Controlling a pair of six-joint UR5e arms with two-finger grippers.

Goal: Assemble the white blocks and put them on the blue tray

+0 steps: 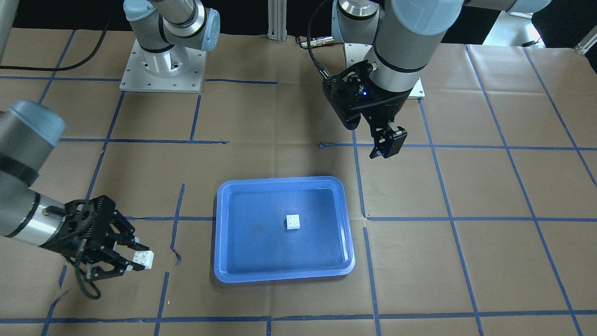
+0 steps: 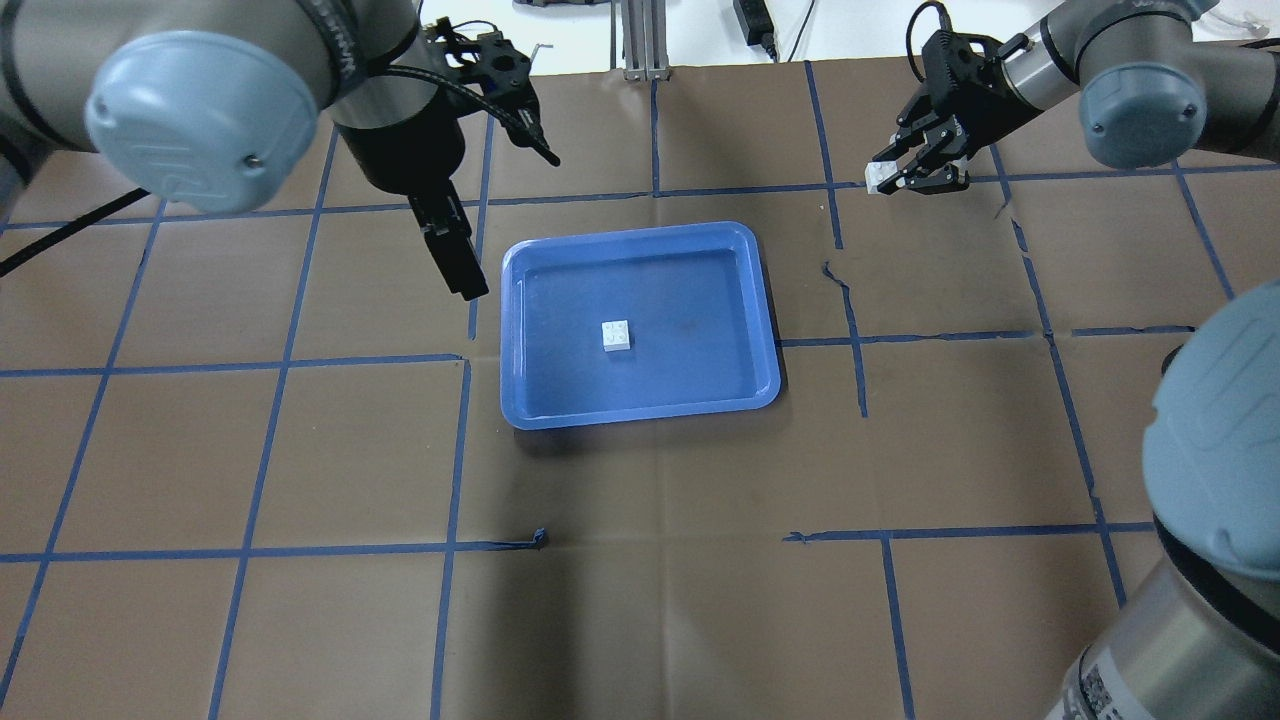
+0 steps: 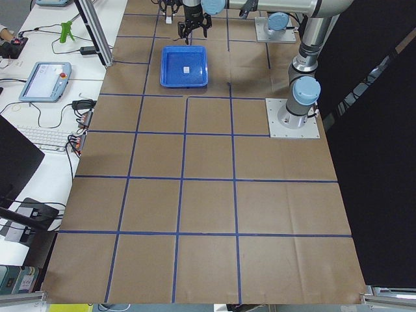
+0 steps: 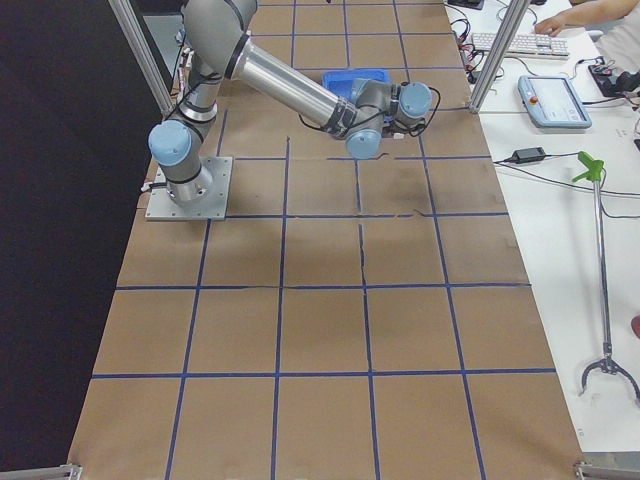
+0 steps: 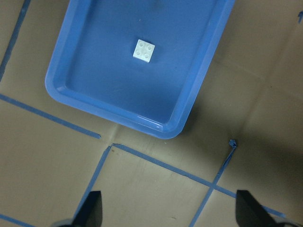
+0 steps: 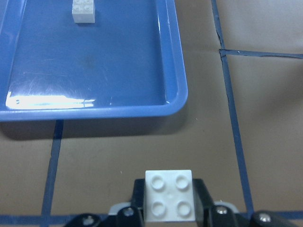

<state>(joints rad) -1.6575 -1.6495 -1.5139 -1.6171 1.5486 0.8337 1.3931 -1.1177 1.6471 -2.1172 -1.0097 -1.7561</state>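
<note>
R gripper [image 1: 139, 256]: clamped on white block [image 6: 169, 195], over bench, off blue tray [image 2: 640, 413].
L gripper [image 1: 388, 142]: fingers apart, empty, nearer the tray.
2nd block [image 2: 616, 336]: we see it mid-tray, studs up, ahead-left of R gripper.

My left arm [image 1: 403, 46] and right arm [image 1: 18, 196] are silver-grey tubes with black rings and pale blue joint caps [image 2: 200, 120]. Each has a square metal base plate [image 1: 140, 79] dotted with screws. My left gripper [image 1: 389, 147] and right gripper [image 1: 140, 257] are black open linkwork. A black cable [image 1: 316, 59] loops by my left wrist, near a small blue light [image 1: 363, 93].
</note>
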